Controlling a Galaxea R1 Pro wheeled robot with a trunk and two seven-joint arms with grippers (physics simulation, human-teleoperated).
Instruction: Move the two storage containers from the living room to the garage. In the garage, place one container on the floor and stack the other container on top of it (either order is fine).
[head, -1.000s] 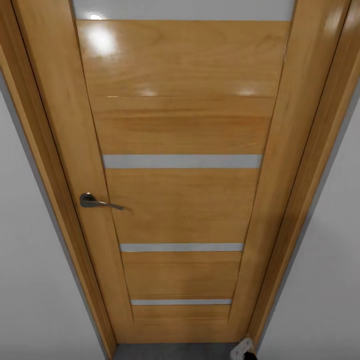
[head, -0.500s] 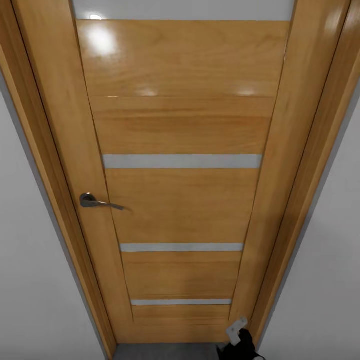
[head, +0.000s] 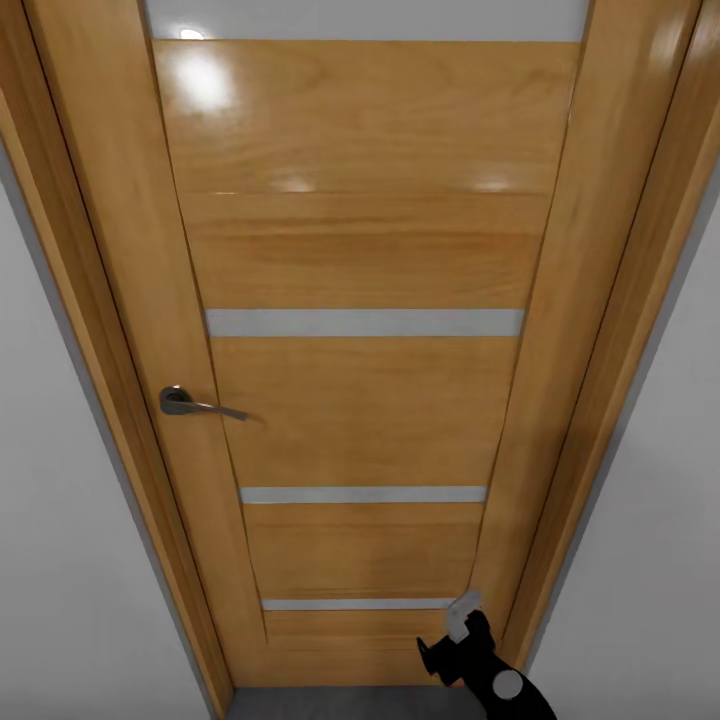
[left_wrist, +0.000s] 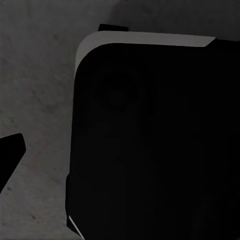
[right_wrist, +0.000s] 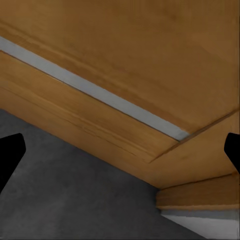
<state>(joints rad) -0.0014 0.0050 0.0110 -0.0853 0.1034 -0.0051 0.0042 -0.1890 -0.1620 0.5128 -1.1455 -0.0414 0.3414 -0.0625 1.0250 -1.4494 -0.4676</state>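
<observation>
the door (head: 365, 400) stood in the middle of the head view, running from top to bottom, with a wall (head: 60, 560) on each side. its handle (head: 195, 403) sat at the left, about halfway down. a strip of floor (head: 330, 702) lay along the bottom edge, below the door. the right gripper (head: 462, 625) was at the lower right, in front of the door's bottom corner, possibly just short of touching it.

You're square on to a closed oak door (head: 360, 260), its four frosted strips (head: 364, 322) running across, a grey lever handle (head: 196, 403) at its left edge, pale grey walls (head: 60, 560) either side.
</observation>
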